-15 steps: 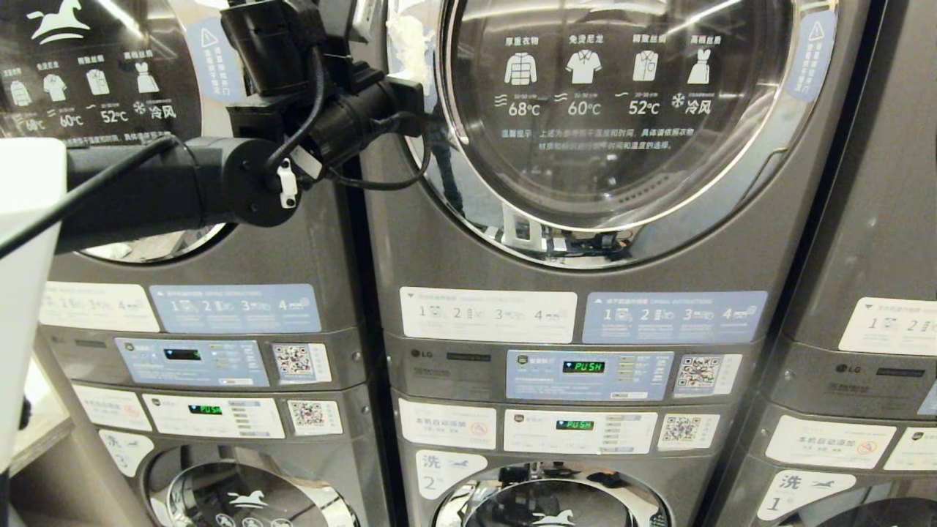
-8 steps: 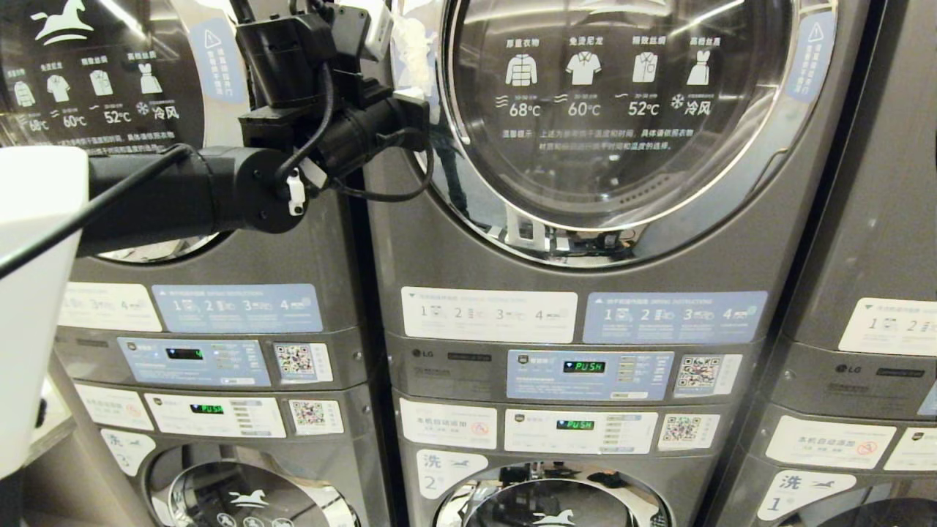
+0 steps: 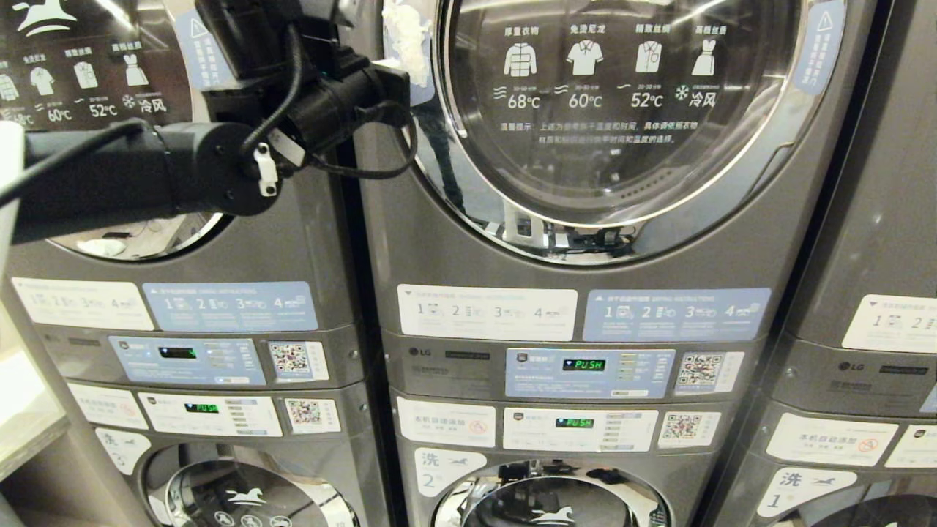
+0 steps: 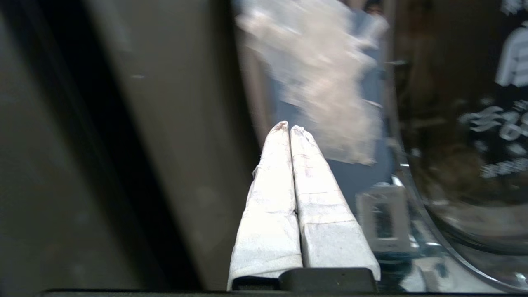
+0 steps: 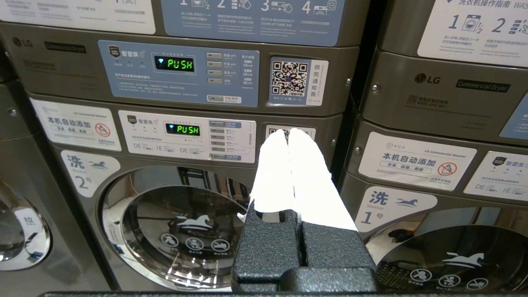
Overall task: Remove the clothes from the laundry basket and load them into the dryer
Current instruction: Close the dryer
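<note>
The middle dryer (image 3: 761, 219) has its round glass door (image 3: 615, 110) shut. My left arm (image 3: 219, 168) reaches up at the upper left toward the door's left rim. In the wrist view the left gripper (image 4: 288, 127) is shut with nothing between its white-wrapped fingers. It points at a scuffed white patch (image 4: 326, 82) on the blue label beside the door glass (image 4: 474, 144). My right gripper (image 5: 287, 133) is also shut and empty, held low in front of the washer control panel (image 5: 189, 140). The clothes and the laundry basket are out of view.
More stacked grey machines stand to the left (image 3: 219, 315) and right (image 3: 864, 329) of the middle stack. Below the dryers are washer doors (image 5: 181, 231), and three green PUSH displays (image 3: 583, 364) are lit. A pale ledge (image 3: 29, 417) shows at the lower left.
My left arm has lifted a little and slid toward the picture's left, its hand now partly past the top edge. The head view has shifted slightly. The right arm is still.
</note>
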Available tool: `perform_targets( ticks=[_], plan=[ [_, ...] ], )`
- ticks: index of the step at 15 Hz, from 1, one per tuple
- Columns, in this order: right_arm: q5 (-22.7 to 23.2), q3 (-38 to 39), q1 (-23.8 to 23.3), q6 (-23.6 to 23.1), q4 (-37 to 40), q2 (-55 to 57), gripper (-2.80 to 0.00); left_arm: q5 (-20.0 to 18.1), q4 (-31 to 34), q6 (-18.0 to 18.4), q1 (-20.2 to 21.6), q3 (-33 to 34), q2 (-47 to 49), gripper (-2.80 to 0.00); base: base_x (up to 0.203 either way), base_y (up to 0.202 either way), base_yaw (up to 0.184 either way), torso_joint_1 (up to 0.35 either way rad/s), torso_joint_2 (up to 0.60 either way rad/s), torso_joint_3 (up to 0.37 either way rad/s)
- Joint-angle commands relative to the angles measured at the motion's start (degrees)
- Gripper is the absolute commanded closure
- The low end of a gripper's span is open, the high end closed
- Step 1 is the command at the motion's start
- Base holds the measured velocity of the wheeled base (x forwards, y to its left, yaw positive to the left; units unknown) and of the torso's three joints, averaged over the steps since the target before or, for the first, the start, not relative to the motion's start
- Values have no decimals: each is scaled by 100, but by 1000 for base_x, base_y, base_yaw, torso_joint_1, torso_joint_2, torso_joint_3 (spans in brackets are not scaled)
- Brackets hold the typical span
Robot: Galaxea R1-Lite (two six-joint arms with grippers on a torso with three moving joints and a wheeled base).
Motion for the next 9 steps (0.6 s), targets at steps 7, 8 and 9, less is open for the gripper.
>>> perform_targets(
  ticks=[7,8,9],
  plan=[
    [3,-9,0,0,2,-2,0,219,35,184,-48,2823,-2896,0,0,0,0,-2,8,4],
    [3,-9,0,4,2,-2,0,232,122,189,-47,3483,-3346,0,0,0,0,0,0,0],
    [3,-9,0,4,2,-2,0,239,254,177,-46,4206,-3822,0,0,0,0,0,0,0]
  ],
)
